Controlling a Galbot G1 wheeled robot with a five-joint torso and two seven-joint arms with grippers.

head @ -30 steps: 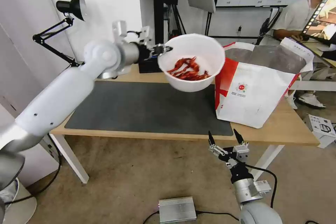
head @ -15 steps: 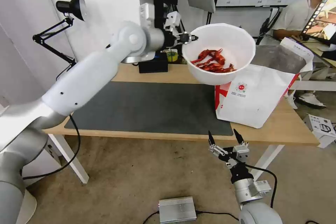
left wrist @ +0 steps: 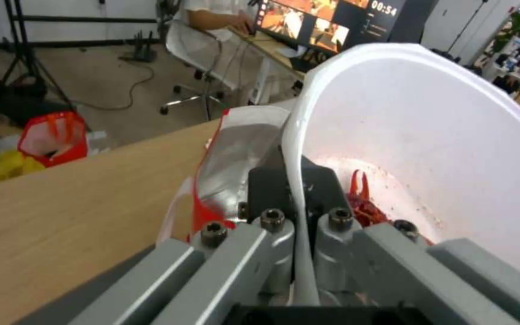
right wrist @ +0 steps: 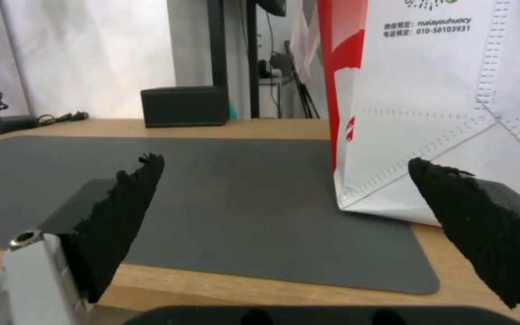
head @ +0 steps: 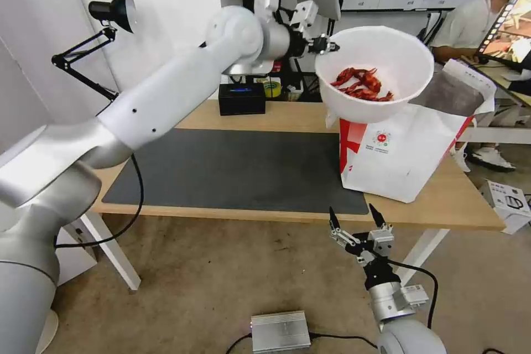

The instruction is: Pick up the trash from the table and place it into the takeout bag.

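My left gripper [head: 326,47] is shut on the rim of the white bowl of red shells [head: 387,94], holding it in the air above the left part of the takeout bag's mouth. In the left wrist view the bowl's rim [left wrist: 299,149] is pinched between the fingers [left wrist: 266,185], with the red shells [left wrist: 365,207] inside. The takeout bag [head: 406,149], white and red with foil lining, stands on the right of the light-wood table [head: 453,204]; it fills the right side of the right wrist view as well [right wrist: 429,108]. My right gripper [head: 357,215] is held open just in front of the table's front edge.
A dark grey mat [head: 232,171] covers the middle of the table. A black box [head: 241,98] sits at the back edge, and a black desk lamp [head: 113,11] stands at the far left. A silver unit [head: 279,331] lies on the floor.
The left arm has carried the bowl up and to the right, from over the mat to above the takeout bag. The right gripper has not moved.
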